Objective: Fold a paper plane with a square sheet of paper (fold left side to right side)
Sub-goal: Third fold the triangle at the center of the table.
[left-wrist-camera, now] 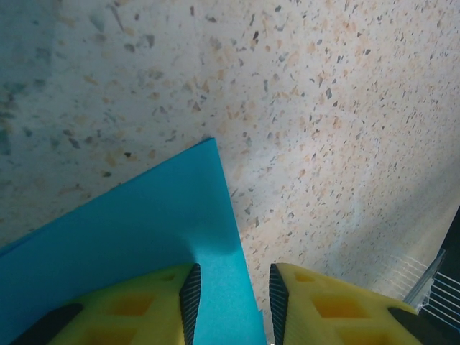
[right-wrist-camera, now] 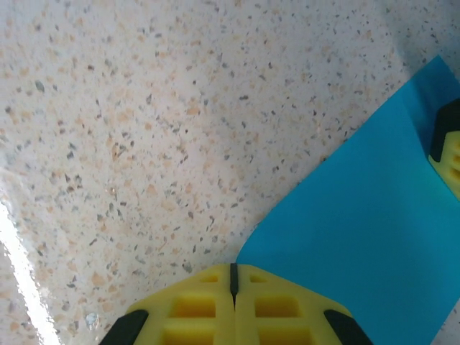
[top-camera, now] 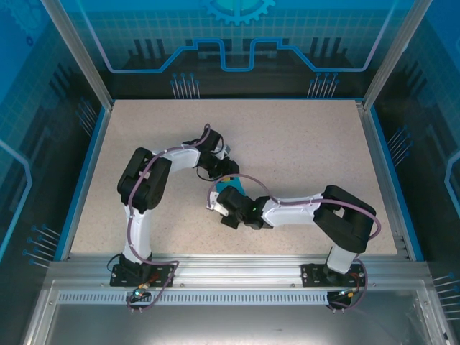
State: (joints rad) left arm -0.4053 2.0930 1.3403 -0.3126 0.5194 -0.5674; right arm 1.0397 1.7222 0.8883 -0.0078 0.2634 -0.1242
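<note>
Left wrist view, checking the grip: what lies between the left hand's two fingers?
The square sheet of paper, its edge plus a sliver of table, seen in the left wrist view.

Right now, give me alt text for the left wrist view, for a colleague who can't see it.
A corner of the bright blue paper sheet lies on the speckled table, pointing up the frame. Two yellow fingers stand apart at the bottom, straddling its right edge.
</note>
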